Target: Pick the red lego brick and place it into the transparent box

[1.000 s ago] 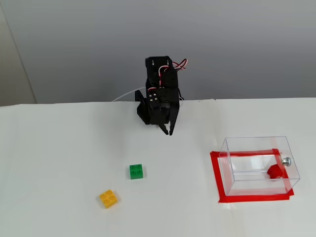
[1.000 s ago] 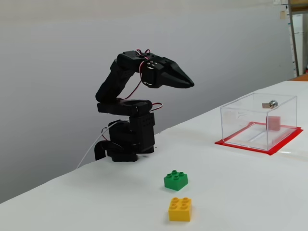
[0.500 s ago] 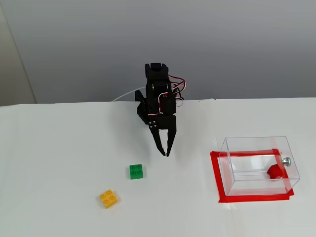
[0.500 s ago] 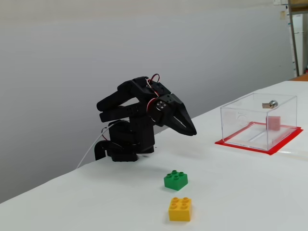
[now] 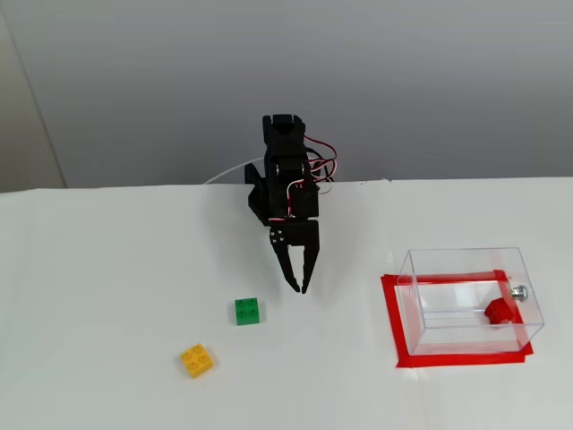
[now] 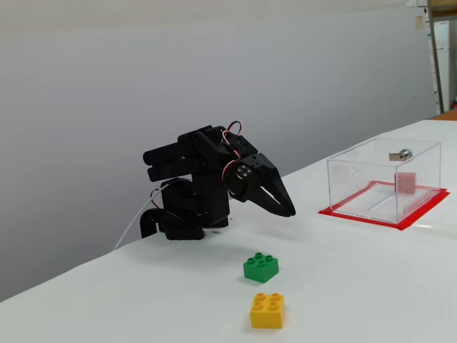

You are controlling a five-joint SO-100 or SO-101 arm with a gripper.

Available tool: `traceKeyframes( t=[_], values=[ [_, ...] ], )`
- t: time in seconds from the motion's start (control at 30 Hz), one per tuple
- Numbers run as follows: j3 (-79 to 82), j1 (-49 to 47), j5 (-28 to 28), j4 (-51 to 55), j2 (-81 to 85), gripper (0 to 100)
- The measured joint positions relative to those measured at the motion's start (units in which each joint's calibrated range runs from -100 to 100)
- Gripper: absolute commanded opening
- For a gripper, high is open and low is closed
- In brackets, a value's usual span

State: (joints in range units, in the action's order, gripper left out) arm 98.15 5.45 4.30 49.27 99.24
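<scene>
The red lego brick (image 5: 498, 311) lies inside the transparent box (image 5: 448, 269), near its right wall under the silver knob (image 5: 518, 291). In the lower fixed view the red lego brick (image 6: 405, 183) shows pale through the wall of the transparent box (image 6: 364, 171) at the right. My gripper (image 5: 300, 288) points down at the table, left of the box and up-right of the green brick. It hangs above the table in the side-on fixed view, gripper (image 6: 289, 212), with fingertips together and nothing held.
A green brick (image 5: 248, 311) (image 6: 260, 268) and a yellow-orange brick (image 5: 197, 360) (image 6: 267, 310) sit on the white table left of the gripper. Red tape (image 5: 390, 322) outlines the box's base. The arm's base (image 6: 186, 214) stands at the table's back edge.
The arm has folded forward and down from a raised pose. Over the last half second the gripper dropped a little further toward the table. The bricks and box have not moved.
</scene>
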Motion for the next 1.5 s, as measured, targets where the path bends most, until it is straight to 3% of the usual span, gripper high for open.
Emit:
traceKeyframes(
  t=[0.43, 0.8, 1.5],
  values=[
    [0.09, -2.46, 0.0, 5.06, 0.0, 1],
    [-3.8, -2.46, -1.27, 20.91, 0.0, 1],
    [-4.15, -2.46, -2.0, 21.85, 0.0, 1]
  ],
)
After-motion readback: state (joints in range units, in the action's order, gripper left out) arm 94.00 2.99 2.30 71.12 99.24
